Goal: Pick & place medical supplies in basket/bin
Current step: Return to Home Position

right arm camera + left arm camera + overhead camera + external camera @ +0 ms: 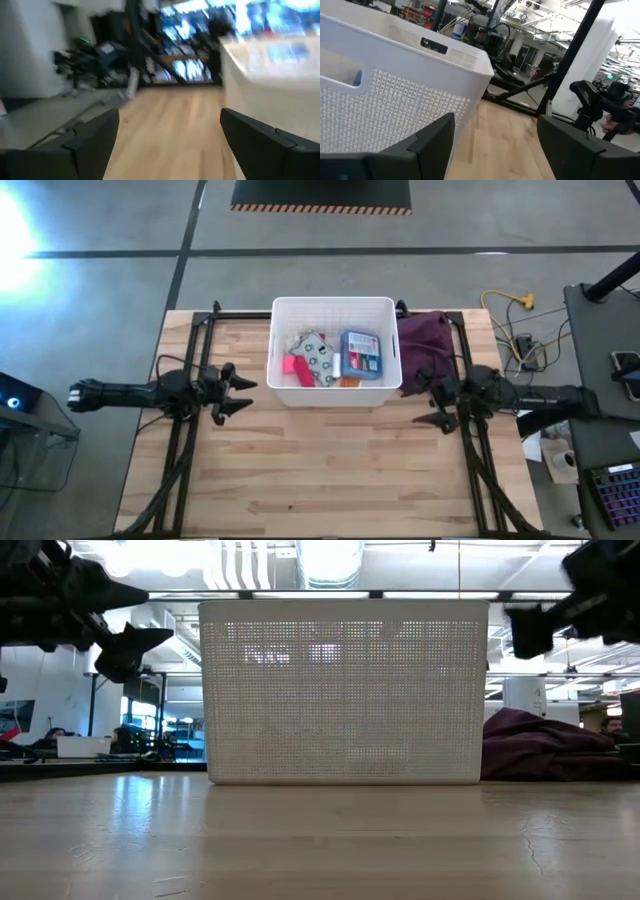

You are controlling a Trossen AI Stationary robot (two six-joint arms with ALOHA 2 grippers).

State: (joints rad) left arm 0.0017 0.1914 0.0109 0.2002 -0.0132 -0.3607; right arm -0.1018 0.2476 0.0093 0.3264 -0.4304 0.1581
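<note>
Where the pale wooden table [330,470] is viewed from above, a large white rectangular perforated plastic bin [335,302] is placed at 12 o'clock. Held inside:
- a flat blue box [362,352]
- a grey-white patterned flat pack [318,352]
- a small pink-red piece [298,366]

The left gripper [248,394] is held at the bin's 8 o'clock, jaws partly open and empty. The right gripper [422,396] is held at 4 o'clock, jaws wide and empty. A crumpled maroon cloth [425,340] is laid just beside the bin at 3 o'clock.

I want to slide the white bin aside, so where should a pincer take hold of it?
I'd take the bin by the top rim of its short wall on the robot's left, coming down from above: that wall stands upright and thin, with a handle slot under the rim.
</note>
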